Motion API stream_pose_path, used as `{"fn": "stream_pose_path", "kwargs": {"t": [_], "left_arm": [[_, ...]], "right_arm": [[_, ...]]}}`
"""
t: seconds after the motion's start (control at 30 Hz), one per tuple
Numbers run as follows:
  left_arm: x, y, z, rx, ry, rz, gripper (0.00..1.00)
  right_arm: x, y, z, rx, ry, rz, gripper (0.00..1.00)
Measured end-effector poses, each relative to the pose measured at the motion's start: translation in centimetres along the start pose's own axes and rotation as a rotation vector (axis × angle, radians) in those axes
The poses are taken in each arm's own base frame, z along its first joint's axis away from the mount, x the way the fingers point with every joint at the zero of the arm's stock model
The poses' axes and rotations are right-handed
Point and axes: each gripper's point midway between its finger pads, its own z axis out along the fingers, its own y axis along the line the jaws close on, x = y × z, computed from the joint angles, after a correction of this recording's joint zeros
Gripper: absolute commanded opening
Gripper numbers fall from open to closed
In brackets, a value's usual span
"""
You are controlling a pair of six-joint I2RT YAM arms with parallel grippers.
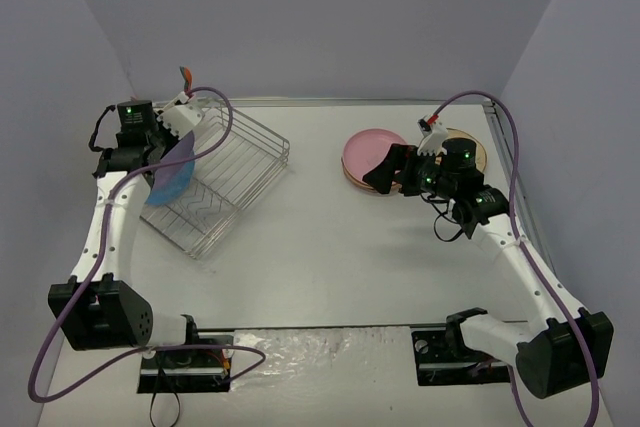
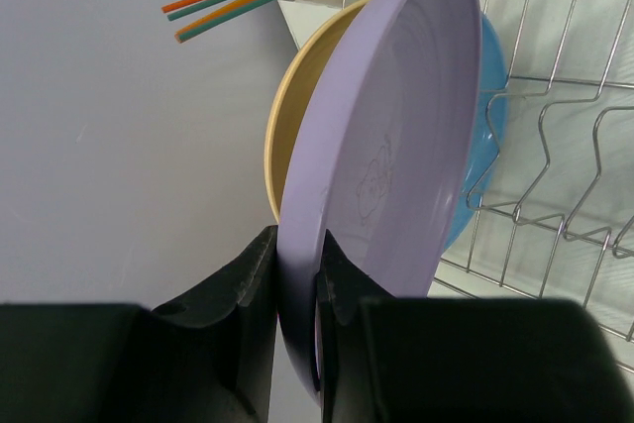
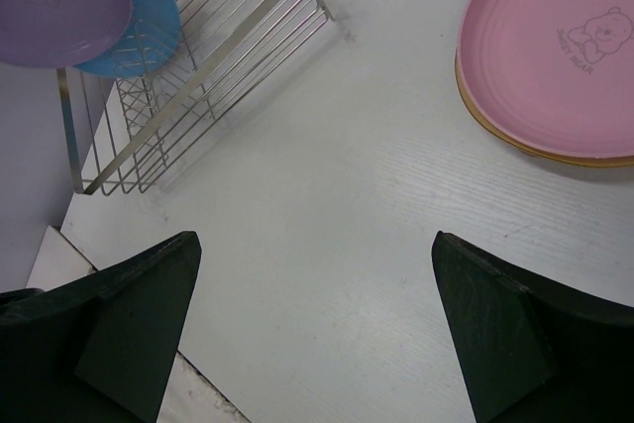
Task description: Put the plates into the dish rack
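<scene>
Clamping the purple plate (image 2: 386, 146) by its rim, my left pincer (image 2: 297, 257) holds it upright over the dish rack (image 1: 235, 182), just beside the blue plate (image 2: 492, 111). My right pincer (image 3: 315, 241) hangs spread apart above the desk (image 3: 327, 175), near the pink plate (image 3: 555, 47).

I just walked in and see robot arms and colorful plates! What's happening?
The robot is putting plates into a dish rack. Its left gripper pinches the rim of a purple plate, held on edge at the rack next to a blue plate and a yellow plate. The right gripper is open above the table, near a pink plate lying flat, not touching it.
</scene>
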Motion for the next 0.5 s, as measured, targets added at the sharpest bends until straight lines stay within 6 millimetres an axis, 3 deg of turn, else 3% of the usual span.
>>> {"fn": "stream_pose_path", "kwargs": {"t": [0.5], "left_arm": [[0.2, -0.7, 3.0, 0.045, -0.012, -0.011, 0.02]], "right_arm": [[0.2, -0.1, 0.0, 0.002, 0.003, -0.005, 1.00]]}}
